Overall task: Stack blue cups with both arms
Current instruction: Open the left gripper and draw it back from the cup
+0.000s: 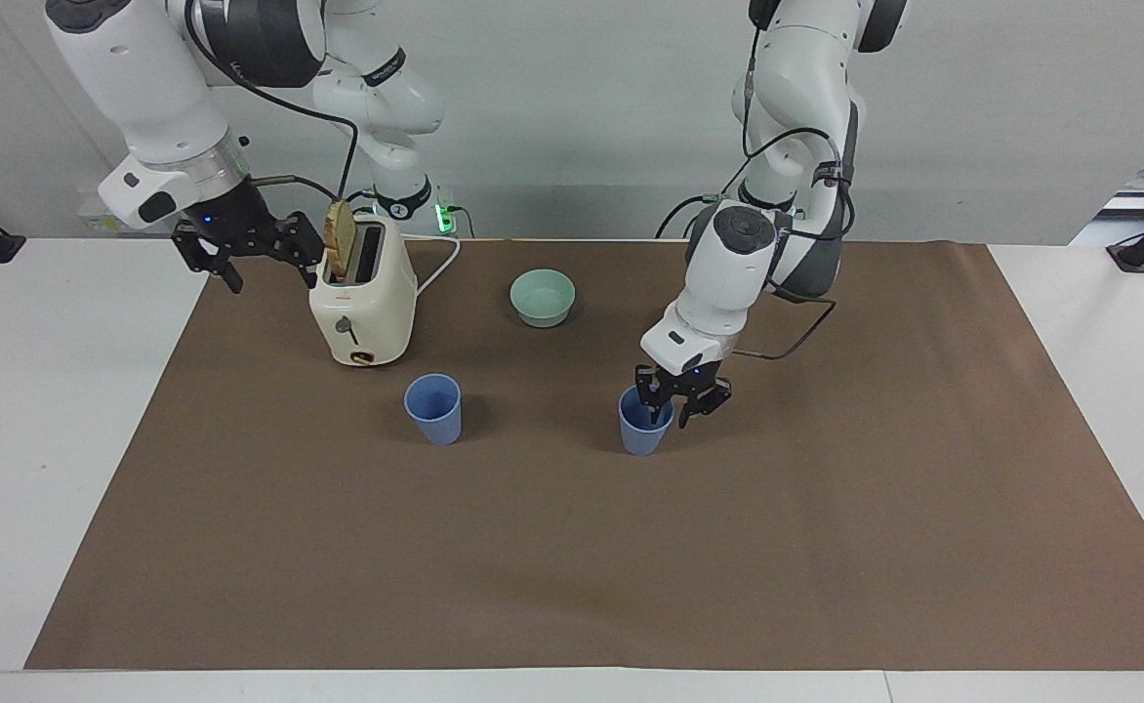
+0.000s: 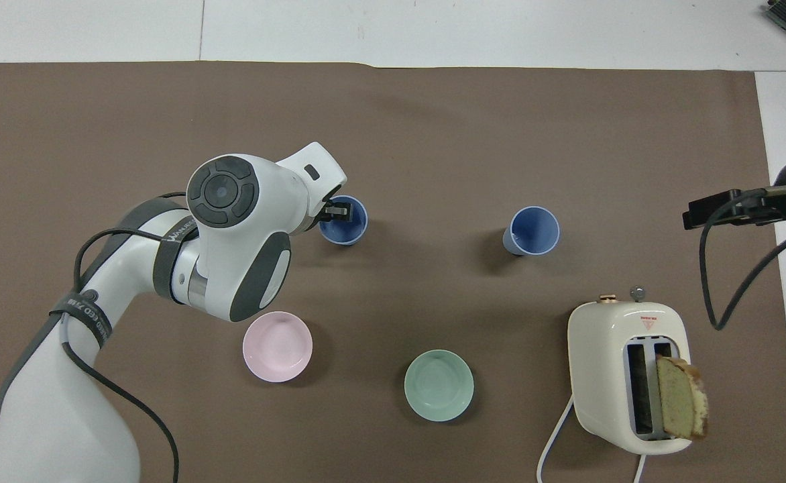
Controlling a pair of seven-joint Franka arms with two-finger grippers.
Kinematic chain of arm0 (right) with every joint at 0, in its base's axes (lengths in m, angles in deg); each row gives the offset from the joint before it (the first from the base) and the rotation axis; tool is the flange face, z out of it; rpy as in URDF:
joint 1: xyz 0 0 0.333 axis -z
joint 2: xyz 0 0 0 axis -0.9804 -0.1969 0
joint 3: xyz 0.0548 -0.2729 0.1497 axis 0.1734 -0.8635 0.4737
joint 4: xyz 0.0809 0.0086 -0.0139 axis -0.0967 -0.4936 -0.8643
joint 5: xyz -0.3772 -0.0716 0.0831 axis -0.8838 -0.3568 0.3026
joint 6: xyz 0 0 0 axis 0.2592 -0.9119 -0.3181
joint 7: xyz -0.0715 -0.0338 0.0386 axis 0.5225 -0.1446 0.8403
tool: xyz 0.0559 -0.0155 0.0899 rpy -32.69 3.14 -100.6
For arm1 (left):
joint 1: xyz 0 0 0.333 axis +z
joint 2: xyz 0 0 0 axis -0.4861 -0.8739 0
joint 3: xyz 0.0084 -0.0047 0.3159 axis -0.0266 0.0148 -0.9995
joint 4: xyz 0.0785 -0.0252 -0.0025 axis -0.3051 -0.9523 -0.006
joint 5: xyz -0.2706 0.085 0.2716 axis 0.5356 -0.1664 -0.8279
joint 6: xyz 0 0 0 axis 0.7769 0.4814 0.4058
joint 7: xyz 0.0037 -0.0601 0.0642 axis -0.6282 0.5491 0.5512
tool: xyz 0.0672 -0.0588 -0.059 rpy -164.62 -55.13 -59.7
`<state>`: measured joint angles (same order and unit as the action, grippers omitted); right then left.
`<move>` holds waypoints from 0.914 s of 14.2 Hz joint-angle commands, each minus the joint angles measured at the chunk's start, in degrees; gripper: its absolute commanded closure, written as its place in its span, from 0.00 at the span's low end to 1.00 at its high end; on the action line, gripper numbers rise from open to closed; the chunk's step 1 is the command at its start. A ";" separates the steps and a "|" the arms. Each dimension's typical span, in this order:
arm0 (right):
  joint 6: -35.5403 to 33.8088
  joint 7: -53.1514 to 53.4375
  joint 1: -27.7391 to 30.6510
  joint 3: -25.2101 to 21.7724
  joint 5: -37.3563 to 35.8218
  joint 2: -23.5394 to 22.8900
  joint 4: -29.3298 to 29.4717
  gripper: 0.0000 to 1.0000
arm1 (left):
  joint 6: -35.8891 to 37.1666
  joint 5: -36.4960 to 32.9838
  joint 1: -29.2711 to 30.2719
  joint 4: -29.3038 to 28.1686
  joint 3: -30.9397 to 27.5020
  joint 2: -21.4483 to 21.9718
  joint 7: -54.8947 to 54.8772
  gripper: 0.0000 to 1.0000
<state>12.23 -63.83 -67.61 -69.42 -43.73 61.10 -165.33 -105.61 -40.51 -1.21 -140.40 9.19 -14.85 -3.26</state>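
**At mid-frame, a cup sits under the left gripper**

Just below the middle of the facing view, one blue cup stands on the brown mat. The left gripper is at its rim, fingers parted, one dipped inside the mouth and one outside, gripping nothing that I can see. The second blue cup stands apart, below the toaster in that frame. Both are upright, mouths up, long axes vertical and tapering downward.

They look light, thin-walled and smooth, so they would tip easily. A gentle pinch across the rim wall seems best.

The right gripper waits spread open and empty in the air at the upper edge, beside the toaster.
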 commanded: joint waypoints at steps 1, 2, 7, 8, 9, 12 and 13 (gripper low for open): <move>0.17 1.06 0.66 0.42 -0.52 0.97 -1.02 0.00 | 6.78 0.74 1.46 -0.63 -0.50 5.94 -0.69 0.00; 0.43 0.71 0.83 0.51 -1.05 0.80 -0.93 0.00 | 8.81 0.74 2.77 -0.63 -0.50 8.05 -0.78 0.00; 0.09 0.98 1.62 0.07 -0.96 0.71 0.13 0.00 | 22.33 0.04 12.52 3.39 -0.59 14.92 -8.14 0.00; 0.26 0.36 2.06 -0.45 -0.27 0.88 -0.05 0.00 | 26.10 -0.05 14.55 5.94 -0.59 14.84 -10.08 0.00; 0.61 0.18 1.80 -0.72 -0.35 1.58 -1.18 0.00 | 29.10 -0.48 16.83 8.49 -0.59 14.66 -12.36 0.00; 3.58 0.18 1.28 -0.55 -0.35 1.41 -6.27 0.00 | 35.35 -4.08 21.49 13.77 -0.59 14.75 -17.47 0.00; 6.91 0.36 0.40 -0.46 -0.35 1.50 -8.38 0.00 | 37.98 -4.70 22.64 15.96 -0.68 14.75 -18.26 0.00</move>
<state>14.09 -63.83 -66.53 -70.20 -43.92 61.27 -168.32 -72.65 -43.18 19.30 -129.25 7.89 0.85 -19.62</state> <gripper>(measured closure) 0.000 0.000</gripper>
